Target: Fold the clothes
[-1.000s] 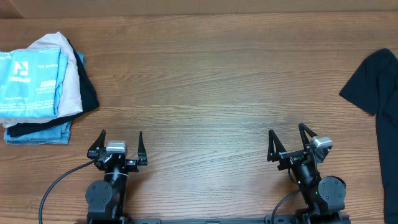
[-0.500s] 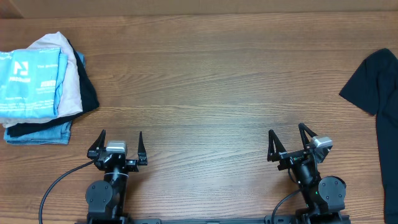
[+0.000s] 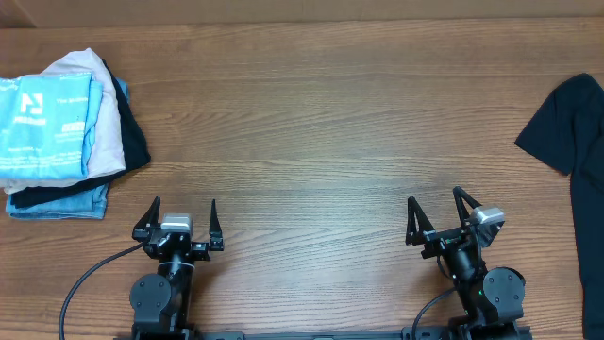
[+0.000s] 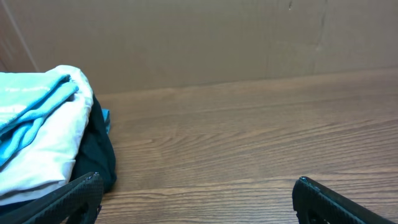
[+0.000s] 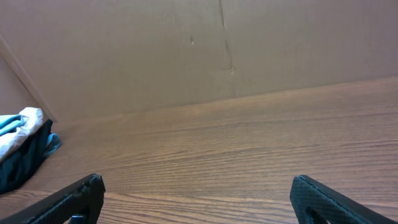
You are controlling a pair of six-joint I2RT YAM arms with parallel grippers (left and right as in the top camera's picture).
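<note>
Overhead, left arm [image 3: 175, 247] and right arm [image 3: 464, 247] sit low with jaws apart and empty; the right should reach the unfolded dark shirt [image 3: 578, 123] at the frame's right edge and drag it mid-counter [image 3: 311, 123].

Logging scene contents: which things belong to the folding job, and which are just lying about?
Job: unfolded dark T-shirt, right edge; stack of folded clothes, light-blue shirt on top; open left gripper; open right gripper.
Just surroundings: wooden table; brown cardboard wall.
</note>
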